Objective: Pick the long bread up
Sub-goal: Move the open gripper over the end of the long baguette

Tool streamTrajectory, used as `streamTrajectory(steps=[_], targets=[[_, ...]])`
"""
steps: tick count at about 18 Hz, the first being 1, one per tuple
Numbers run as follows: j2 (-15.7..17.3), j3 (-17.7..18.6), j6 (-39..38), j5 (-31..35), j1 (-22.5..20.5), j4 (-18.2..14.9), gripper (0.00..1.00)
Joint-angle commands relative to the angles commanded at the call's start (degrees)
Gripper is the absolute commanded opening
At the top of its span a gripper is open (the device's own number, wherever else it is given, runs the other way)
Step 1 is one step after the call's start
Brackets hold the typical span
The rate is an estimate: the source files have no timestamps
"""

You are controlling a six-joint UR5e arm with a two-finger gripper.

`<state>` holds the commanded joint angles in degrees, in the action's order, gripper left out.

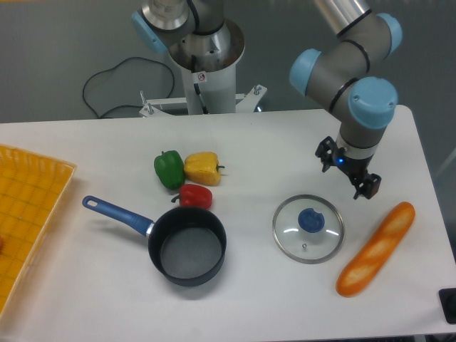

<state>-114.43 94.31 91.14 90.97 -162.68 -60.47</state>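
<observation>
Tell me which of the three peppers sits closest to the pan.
The red pepper. It sits right at the rim of the black pan, in front of the other two; the green pepper and yellow pepper lie farther back.

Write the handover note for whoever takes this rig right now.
Claw: open and empty, hanging above the table behind the glass lid, up and left of the bread's far end.
Bread: lying diagonally at the right of the table, right of the lid, untouched.
Done: nothing grasped yet; the arm is only near the bread.
Left: bring the claw over the bread, lower it, close on it and lift.
Also there: a pan, three peppers and a yellow tray, all well clear to the left.
</observation>
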Motion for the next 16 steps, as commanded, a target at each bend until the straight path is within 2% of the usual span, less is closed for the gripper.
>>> streamTrajectory(steps=[2,5,10,12,14,16], targets=[[-1.6,-1.2,0.1,0.0,-0.4,0.2,1.0],[-4.4,-5.7,0.7,0.0,-0.5,0.1,1.0],[-7.8,-9.7,1.1,-0.1,-1.1,0.2,1.0],[-9.6,-11.1,1.8,-0.1,-1.2,2.1,0.99],[-11.4,-11.6,3.2,-0.1,-1.2,5.9,0.99],[-12.4,-12.2,3.3,-0.1,-1.2,7.4,0.99]])
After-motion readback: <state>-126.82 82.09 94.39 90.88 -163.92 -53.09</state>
